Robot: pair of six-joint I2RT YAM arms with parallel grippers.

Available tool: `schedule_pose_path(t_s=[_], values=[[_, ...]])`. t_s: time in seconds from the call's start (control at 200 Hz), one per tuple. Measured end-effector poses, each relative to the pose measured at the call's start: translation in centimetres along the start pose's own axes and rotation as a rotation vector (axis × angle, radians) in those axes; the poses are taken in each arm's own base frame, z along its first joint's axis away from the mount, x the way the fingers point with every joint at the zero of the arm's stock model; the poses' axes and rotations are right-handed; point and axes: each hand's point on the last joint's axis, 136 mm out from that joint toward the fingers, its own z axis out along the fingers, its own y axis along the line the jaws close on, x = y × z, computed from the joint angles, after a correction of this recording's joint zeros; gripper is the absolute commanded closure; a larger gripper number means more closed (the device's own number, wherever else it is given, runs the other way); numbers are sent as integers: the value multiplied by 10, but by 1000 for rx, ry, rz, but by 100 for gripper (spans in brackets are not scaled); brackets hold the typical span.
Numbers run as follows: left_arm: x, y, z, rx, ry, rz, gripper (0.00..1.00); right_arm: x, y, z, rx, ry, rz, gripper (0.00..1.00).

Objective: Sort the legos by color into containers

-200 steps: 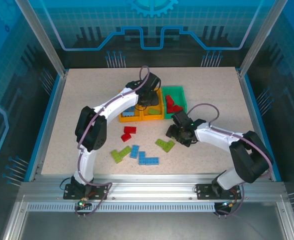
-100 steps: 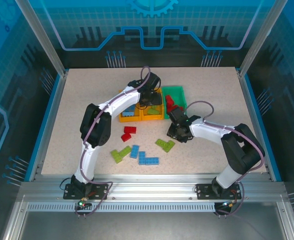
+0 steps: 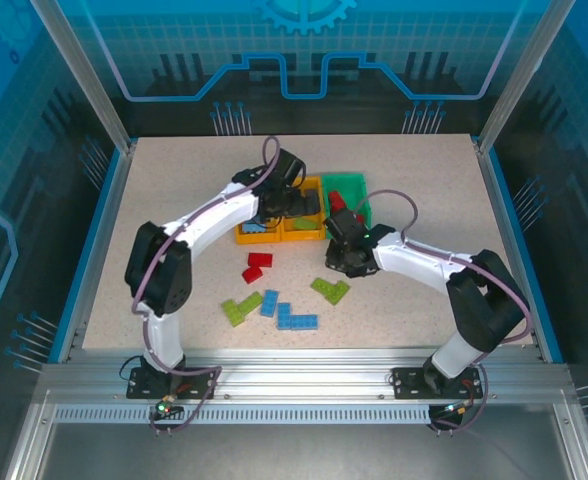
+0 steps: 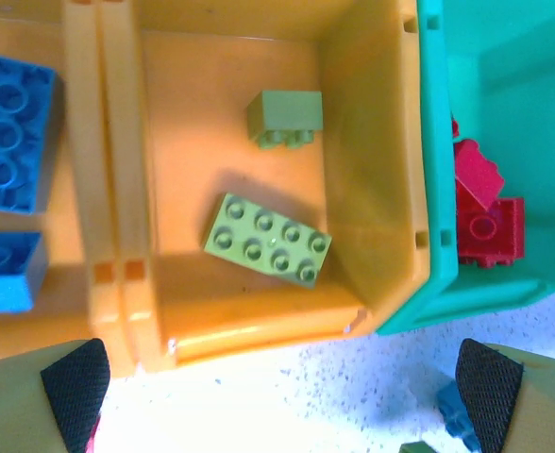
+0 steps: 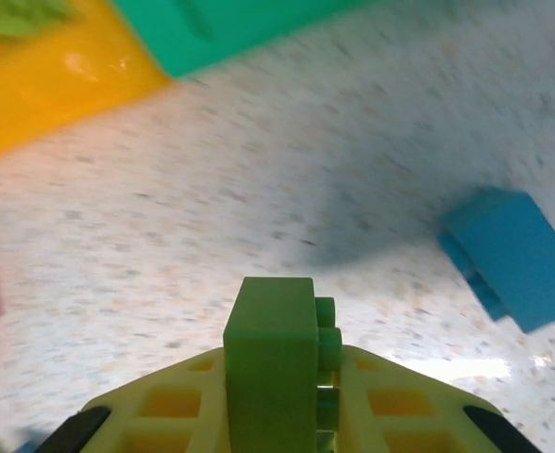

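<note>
The lime green brick [image 5: 270, 363] was pinched upright in the jaws of your right gripper [image 3: 337, 252], held above the bench [image 5: 259, 189] just in front of the containers. A second ago those jaws stood wide and a little farther from the bins, so this was a fresh pick, and it looked square enough to carry. By color it belonged in the middle orange bin [image 4: 372, 113], where two green bricks already lay: a small one [image 4: 285, 118] near the far wall and a flat eight-stud one [image 4: 268, 242] toward the front. Your left gripper [image 4: 282, 396] hung over that same bin with its jaws spread wide and nothing between them. They had been partly closed a second ago, so it had probably just dropped a green brick there. Blue bricks [image 4: 4, 142] sat in the left orange bin [image 4: 84, 113] and red bricks [image 4: 480, 203] in the green bin [image 4: 504, 75]. Loose red legos [image 3: 256, 267], loose blue legos [image 3: 296, 320] and loose green legos [image 3: 242, 307] were left on the bench, so you were not done. The left arm would likely have to move aside before the right could drop its brick.
</note>
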Motion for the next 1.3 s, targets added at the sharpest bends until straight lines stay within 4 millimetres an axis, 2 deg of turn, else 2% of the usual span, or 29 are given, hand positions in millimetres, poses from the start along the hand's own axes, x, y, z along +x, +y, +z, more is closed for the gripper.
schedule_pose_path(t_s=[0.16,0.28,0.345,0.495,0.69,0.81,0.91,0.985,1.036,1.296], values=[[13,16,-19,0,-16,-16,1,-36,45,-28,-104,-80,-107,75],[32,41,-20,-44,-2,-35,1,-57,72,-34,-149,-112,-177,75],[48,58,-18,-77,23,-43,1,-67,81,-28,-157,-113,-203,75],[80,86,-13,-135,75,-42,1,-91,87,-4,-140,-89,-232,75],[90,95,-9,-153,94,-33,1,-120,106,21,-136,-66,-275,72],[90,96,-4,-159,96,-13,1,-125,116,29,-138,-51,-298,67],[95,100,10,-183,125,-1,1,-126,117,35,-128,-33,-305,53],[100,104,21,-204,150,8,1,-124,113,39,-116,-17,-310,47],[102,106,27,-214,163,14,1,-123,111,39,-111,-6,-303,39],[99,104,44,-229,184,25,1,-118,104,36,-112,6,-305,25]])
